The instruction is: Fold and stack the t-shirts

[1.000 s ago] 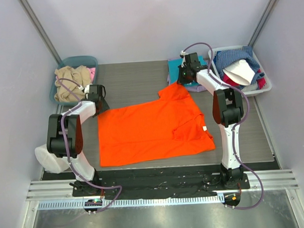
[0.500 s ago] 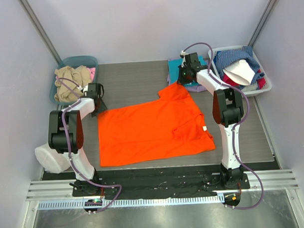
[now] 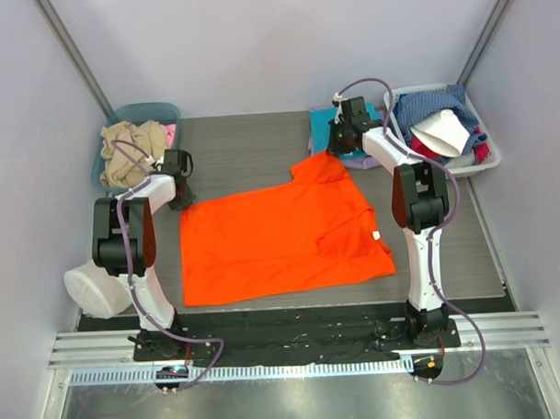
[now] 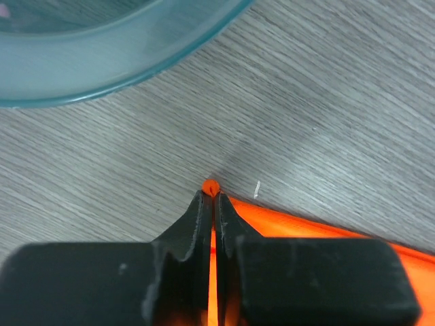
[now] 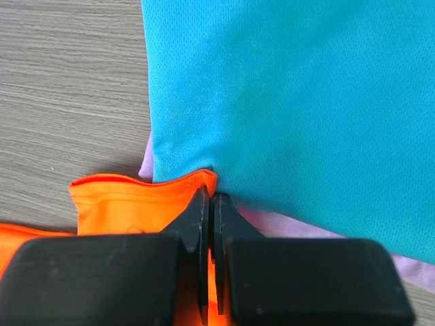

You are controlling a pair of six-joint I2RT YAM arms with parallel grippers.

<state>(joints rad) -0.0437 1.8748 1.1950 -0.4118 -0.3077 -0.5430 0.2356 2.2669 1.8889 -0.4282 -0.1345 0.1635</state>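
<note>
Two shirts done: the teal shirt (image 5: 306, 102) lies flat on the lavender shirt (image 5: 408, 272) at the far right of the table (image 3: 250, 142), both folded into rectangles, so the stack is started.
Orange shirt (image 3: 281, 237): spread across the middle of the table, mostly flat. The right side looks a bit doubled over, but it's nowhere near a rectangle. Its far right corner sits right up against the stack.
Left gripper (image 4: 212, 204): down at the shirt's far left corner, jaws pinched nearly together with a sliver of orange cloth between them and a dab poking out past the tips. It reads as a grip on that corner.
Right gripper (image 5: 211, 200): jaws closed tight on the orange hem at the far right corner, right where it meets the edge of the teal shirt.
Bins: the left bin (image 3: 140, 145) has beige and pink cloth in it, and the right bin (image 3: 443, 130) has a jumble of blue, white and red. Can't tell if any of that counts as more t-shirts.
Progress guess: roughly two thirds of what's on the table. The orange one is only at the grab-both-far-corners stage.
Left to do: fold the orange one down to match, then put it on top of the teal.
</note>
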